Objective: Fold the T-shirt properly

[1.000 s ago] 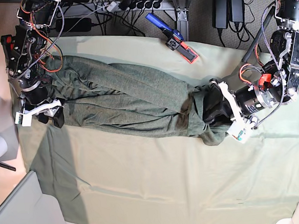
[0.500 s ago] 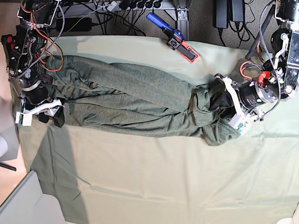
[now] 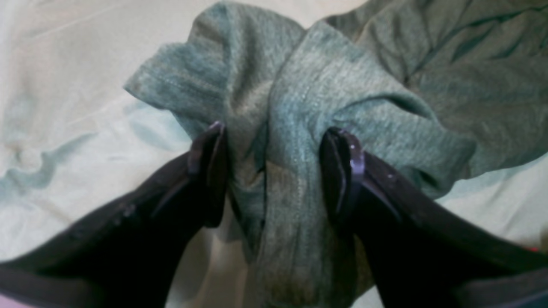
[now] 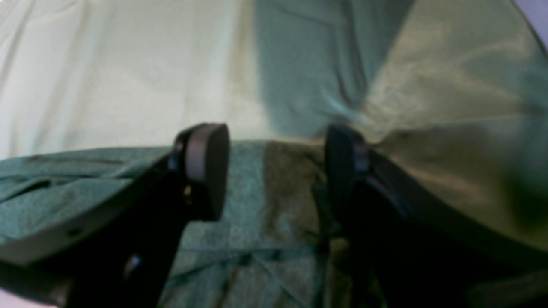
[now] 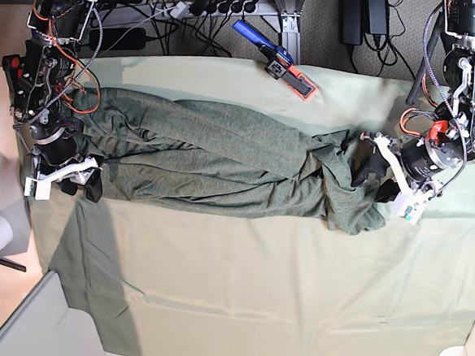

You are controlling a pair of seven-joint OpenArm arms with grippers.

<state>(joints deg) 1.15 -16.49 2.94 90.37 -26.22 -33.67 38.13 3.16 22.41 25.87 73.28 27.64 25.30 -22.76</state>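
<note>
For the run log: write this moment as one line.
task: fold T-shirt | left gripper: jaws parted around bunched shirt end | right gripper: over other shirt edge, jaws apart | surface: pale cloth sheet | fold: not yet done

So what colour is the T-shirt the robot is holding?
The T-shirt is a dark, speckled olive-green with grey in it. The base view shows it best.

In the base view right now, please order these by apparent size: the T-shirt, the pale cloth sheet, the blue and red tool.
1. pale cloth sheet
2. T-shirt
3. blue and red tool
</note>
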